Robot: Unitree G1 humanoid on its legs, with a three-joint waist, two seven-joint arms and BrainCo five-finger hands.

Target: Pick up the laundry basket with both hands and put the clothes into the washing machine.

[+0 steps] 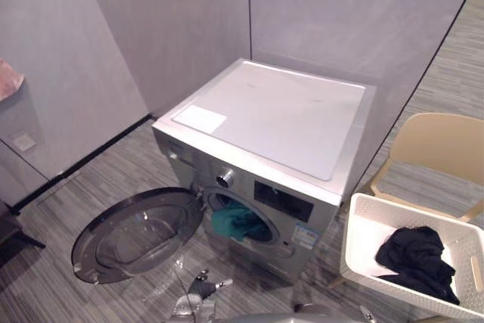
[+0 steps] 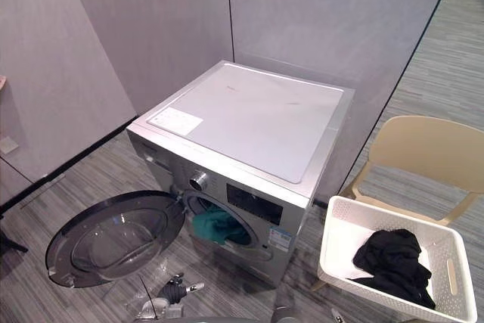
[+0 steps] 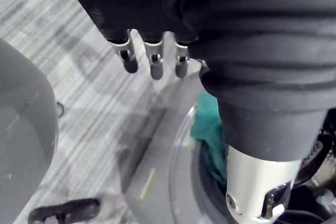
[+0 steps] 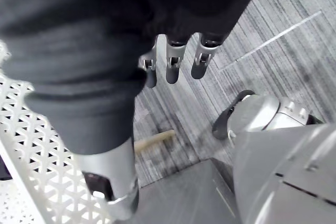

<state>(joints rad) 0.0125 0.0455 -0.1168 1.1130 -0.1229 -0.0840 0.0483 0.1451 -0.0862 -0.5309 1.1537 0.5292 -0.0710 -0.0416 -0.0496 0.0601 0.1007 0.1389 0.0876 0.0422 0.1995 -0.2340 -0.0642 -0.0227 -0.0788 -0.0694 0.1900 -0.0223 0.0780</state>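
White perforated plastic laundry basket (image 1: 357, 236) holding black clothes (image 1: 416, 262) sits on a beige chair (image 1: 446, 145), right of the silver washing machine (image 1: 280, 119). My left hand (image 3: 153, 56) and right hand (image 4: 173, 61) hang relaxed, empty.

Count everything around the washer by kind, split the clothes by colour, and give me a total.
washing machine: 1
laundry basket: 1
chair: 1
teal garment, hanging in the drum opening: 1
black clothes heap, in the basket, counted as one: 1
Total: 5
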